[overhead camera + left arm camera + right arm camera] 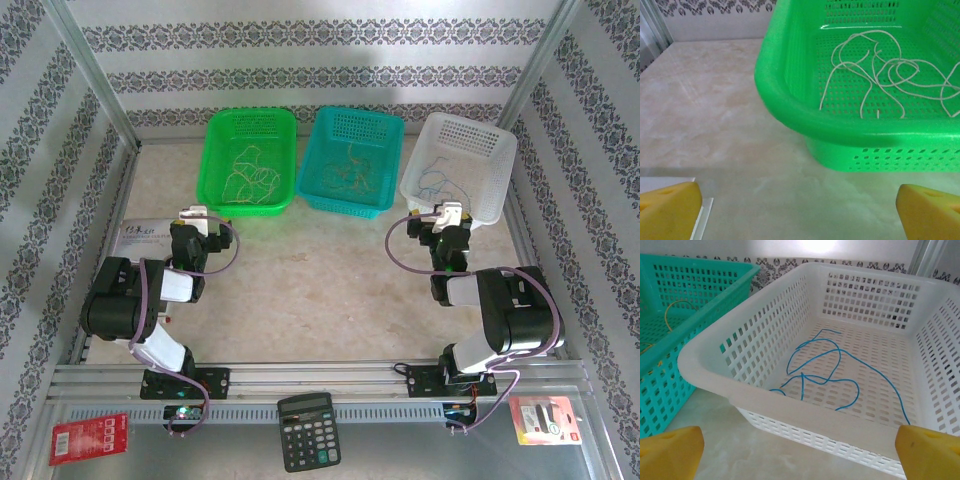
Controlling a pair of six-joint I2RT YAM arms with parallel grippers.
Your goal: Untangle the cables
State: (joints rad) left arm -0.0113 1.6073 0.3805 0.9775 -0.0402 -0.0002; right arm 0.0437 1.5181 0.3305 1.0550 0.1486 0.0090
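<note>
Hair-thin, limp, featherlight cables lie curled in three baskets on the tabletop (320, 285): a whitish cable (880, 62) in the green basket (790, 107), a yellow cable (350, 178) in the teal basket (360, 125) and a blue cable (802, 387) in the white basket (705, 367), each probably easiest to pinch at a raised loop, while the left pincer (800, 212) and right pincer (800, 452) hang wide open and empty before them.

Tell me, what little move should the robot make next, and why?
Probably the right gripper should ease forward over the white basket's near rim and dip toward the blue cable. Its jaws stand open and empty just short of that rim, and the cable lies looped across itself on the basket floor.
</note>
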